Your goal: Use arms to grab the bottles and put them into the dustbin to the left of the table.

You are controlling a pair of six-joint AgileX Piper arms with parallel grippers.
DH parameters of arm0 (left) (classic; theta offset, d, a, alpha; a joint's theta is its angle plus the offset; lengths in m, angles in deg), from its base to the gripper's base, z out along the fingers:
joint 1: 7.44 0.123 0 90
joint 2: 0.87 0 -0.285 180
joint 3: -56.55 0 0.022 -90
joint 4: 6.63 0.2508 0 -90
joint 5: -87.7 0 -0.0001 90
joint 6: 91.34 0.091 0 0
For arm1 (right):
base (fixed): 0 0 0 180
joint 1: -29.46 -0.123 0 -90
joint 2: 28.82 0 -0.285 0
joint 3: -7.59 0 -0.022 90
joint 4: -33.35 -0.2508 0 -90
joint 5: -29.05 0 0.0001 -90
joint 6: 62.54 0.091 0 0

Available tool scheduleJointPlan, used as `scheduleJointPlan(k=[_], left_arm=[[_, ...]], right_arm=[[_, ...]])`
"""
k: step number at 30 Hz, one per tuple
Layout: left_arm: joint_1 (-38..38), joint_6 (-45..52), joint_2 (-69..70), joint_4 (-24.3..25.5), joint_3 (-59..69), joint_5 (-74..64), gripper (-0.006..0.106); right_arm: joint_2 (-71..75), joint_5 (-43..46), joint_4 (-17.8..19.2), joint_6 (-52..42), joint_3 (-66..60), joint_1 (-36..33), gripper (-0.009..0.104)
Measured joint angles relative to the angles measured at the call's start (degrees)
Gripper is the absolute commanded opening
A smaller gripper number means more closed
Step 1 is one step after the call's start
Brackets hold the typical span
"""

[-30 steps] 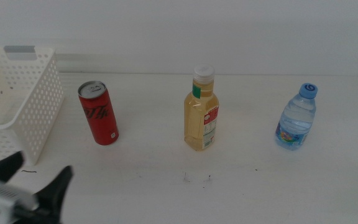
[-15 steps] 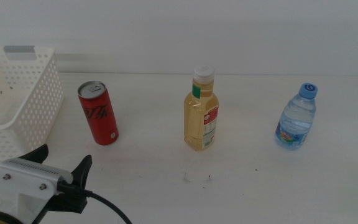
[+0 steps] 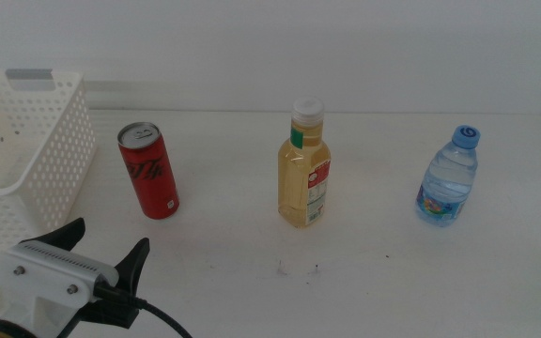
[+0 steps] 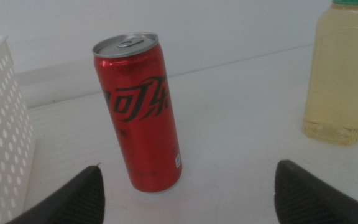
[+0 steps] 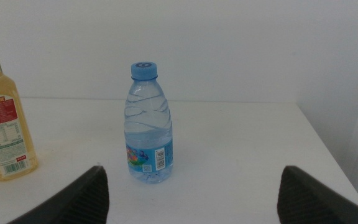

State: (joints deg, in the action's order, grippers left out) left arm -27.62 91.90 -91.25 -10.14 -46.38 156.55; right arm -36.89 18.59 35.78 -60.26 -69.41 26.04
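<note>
Three bottles stand upright in a row on the white table [image 3: 364,291]: a slim red soda can [image 3: 148,171] [image 4: 139,112] at left, a yellow juice bottle [image 3: 303,166] [image 4: 342,71] [image 5: 1,124] in the middle, and a clear water bottle [image 3: 449,176] [image 5: 148,132] at right. The white perforated dustbin [image 3: 26,160] [image 4: 2,143] sits at the far left. My left gripper [image 3: 104,250] [image 4: 188,190] is open at the front left, short of the can, with nothing between its jaws. In its wrist view my right gripper [image 5: 194,193] is open, well back from the water bottle; the middle view does not show it.
The table's far edge meets a white wall behind the bottles. A few small dark specks [image 3: 299,269] mark the tabletop in front of the juice bottle. The table's right edge [image 5: 328,149] runs well to the right of the water bottle.
My left gripper has come up from the bottom-left corner, moving forward and right toward the red can. Bottles and dustbin have not moved.
</note>
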Motion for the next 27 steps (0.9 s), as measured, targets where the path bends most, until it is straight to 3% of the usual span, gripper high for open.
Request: scheduleJointPlan(k=[8, 27], left_arm=[[0.0, -2.8, -3.2, -3.5, -2.6, -1.9, 0.094], [1.4, -2.7, -28.3, -6.8, -26.3, -4.4, 0.094]], right_arm=[[0.0, 0.0, 0.0, 0.0, 0.0, 0.0, 0.084], [0.0, 0.0, 0.0, 0.0, 0.0, 0.0, 0.084]])
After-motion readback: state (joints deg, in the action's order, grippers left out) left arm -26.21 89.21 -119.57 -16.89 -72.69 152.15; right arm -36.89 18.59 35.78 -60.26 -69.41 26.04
